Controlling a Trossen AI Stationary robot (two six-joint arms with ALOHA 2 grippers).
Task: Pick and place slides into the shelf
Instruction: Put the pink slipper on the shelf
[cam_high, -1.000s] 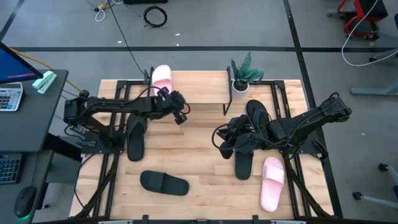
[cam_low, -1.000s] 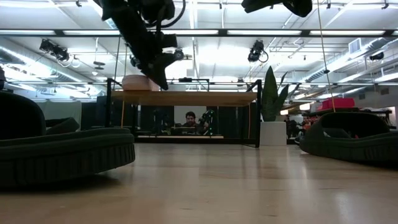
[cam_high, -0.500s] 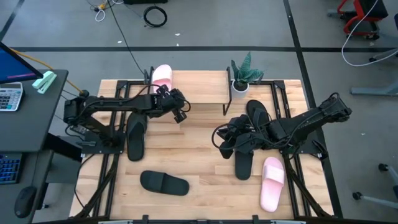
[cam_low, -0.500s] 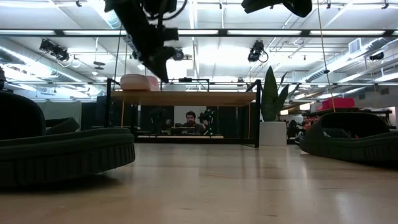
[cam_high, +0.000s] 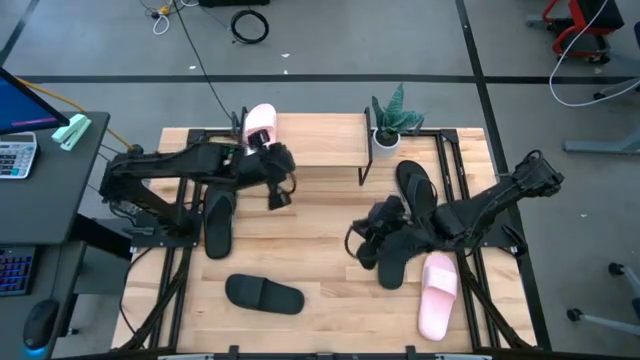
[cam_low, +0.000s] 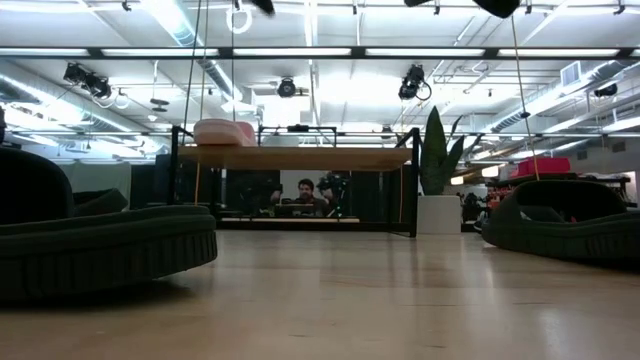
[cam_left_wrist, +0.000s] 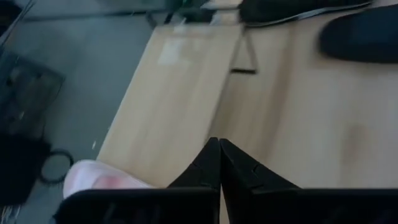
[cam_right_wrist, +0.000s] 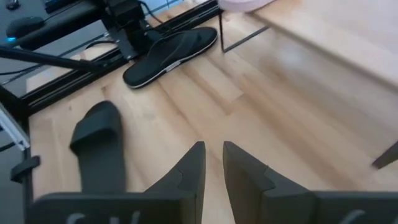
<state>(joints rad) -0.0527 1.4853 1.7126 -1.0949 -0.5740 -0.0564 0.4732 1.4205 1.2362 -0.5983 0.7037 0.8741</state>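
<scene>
One pink slide (cam_high: 260, 124) lies on the left end of the shelf (cam_high: 320, 140). The left end effector (cam_high: 277, 194) hangs just in front of the shelf, closed and empty. The right end effector (cam_high: 362, 245) hovers over the bench (cam_high: 310, 240) beside a black slide (cam_high: 395, 262); its fingers look a little apart, maybe empty.

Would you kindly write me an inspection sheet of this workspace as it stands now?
Surface: slatted wooden tabletop, sound.
Job's things: one pink slide on the shelf; pink slide, two black slides and two flip-flops on the table.
Clutter: potted plant by the shelf.
Grippers: left pincer shut, empty; right pincer slightly parted, empty.
Cables: coil on the floor.
Surroundings: a person seated beyond the shelf.
</scene>
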